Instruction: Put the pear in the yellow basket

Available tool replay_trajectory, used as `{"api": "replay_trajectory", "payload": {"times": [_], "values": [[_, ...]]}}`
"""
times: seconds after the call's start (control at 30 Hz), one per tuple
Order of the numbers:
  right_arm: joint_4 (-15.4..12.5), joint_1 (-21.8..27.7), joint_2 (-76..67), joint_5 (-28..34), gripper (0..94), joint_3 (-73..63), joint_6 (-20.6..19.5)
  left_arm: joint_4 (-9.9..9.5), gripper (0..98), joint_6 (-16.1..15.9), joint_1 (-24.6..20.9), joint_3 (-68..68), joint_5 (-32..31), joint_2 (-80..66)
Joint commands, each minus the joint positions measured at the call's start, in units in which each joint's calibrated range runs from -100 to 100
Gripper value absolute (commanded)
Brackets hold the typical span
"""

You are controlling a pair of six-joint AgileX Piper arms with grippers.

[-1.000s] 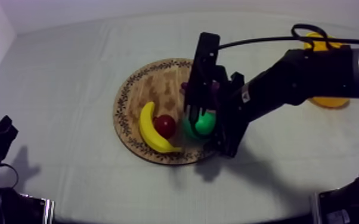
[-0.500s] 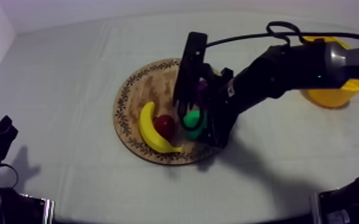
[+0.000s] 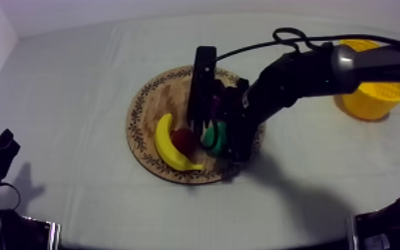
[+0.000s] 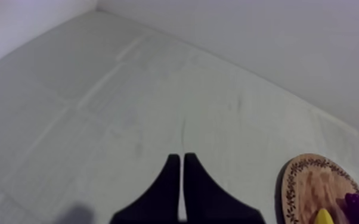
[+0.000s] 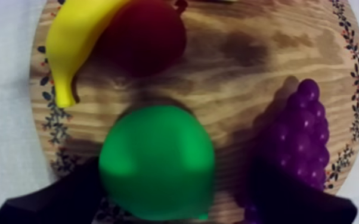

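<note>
A green pear (image 5: 157,162), smooth, plump and rounded, rests on a round wooden board (image 5: 235,71) with a rim of small painted flowers. It sits close to the board's edge and is the nearest fruit to the right wrist camera.

The right fingers (image 5: 56,199) are two black shapes spread wide, one at each side of the pear, with the pear in the gap between them. They are open and grip nothing. One finger lies right against the pear's side, though it is hard to tell whether it truly touches. The other stands a little apart from the pear, just beside a bunch of purple grapes (image 5: 301,134).

Also on the board, past the pear, a small red fruit (image 5: 145,36) lies against a yellow banana (image 5: 74,44) that curves along the rim.

From above, the right arm (image 3: 296,73) reaches in over the board. A yellow basket (image 3: 370,100) stands on the bench (image 3: 76,80), well apart from the board on the side the arm comes from.

The left fingers (image 4: 170,184) are pressed together in a narrow wedge, holding nothing, over bare cloth well away from the board.
</note>
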Motion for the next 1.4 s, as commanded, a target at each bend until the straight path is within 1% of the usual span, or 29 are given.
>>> {"api": "replay_trajectory", "payload": {"times": [0.0, 0.13, 0.3, 0.33, 0.53, 0.63, 0.87, 1.07, 1.23, 1.37], "values": [[0.10, -0.01, 0.62, 0.04, 74.8, -0.44, 0.09, 0.00, 0.1, 0.00, -0.02, 0.02, 0.05, 0.02], [0.40, 0.00, 2.02, -0.05, 73.8, -1.51, 0.27, 0.00, 0.1, 0.00, -0.02, 0.02, 0.05, 0.02], [0.11, -0.05, 3.02, -0.18, 68.0, -2.25, 1.19, 0.00, 0.1, 0.00, -0.02, 0.02, 0.05, 0.02], [0.01, -0.06, 3.14, -0.27, 65.9, -2.30, 1.43, 0.00, 0.1, 0.00, -0.02, 0.02, 0.05, 0.02], [-1.05, 0.00, 3.48, -1.07, 46.4, -2.25, 2.85, 0.00, 0.1, 0.00, -0.02, 0.02, 0.05, 0.02], [-1.18, 0.00, 3.66, -1.68, 41.1, -2.12, 2.93, 0.00, 0.1, 0.00, -0.02, 0.02, 0.05, 0.02], [-0.62, 0.22, 1.95, -2.93, 40.3, -1.48, 1.80, 0.00, 0.1, 0.00, -0.02, 0.02, 0.05, 0.02], [0.43, 1.04, -3.90, -3.80, 40.9, -0.95, 0.40, 0.00, 0.1, 0.00, -0.02, 0.02, 0.05, 0.02], [3.10, 3.54, -11.01, -6.28, 41.4, -0.48, -3.35, 0.00, 0.1, 0.00, -0.02, 0.02, 0.05, 0.02], [5.17, 7.85, -16.47, -8.52, 41.6, -1.24, -7.04, 0.00, 0.1, 0.00, -0.02, 0.02, 0.05, 0.02]]}}
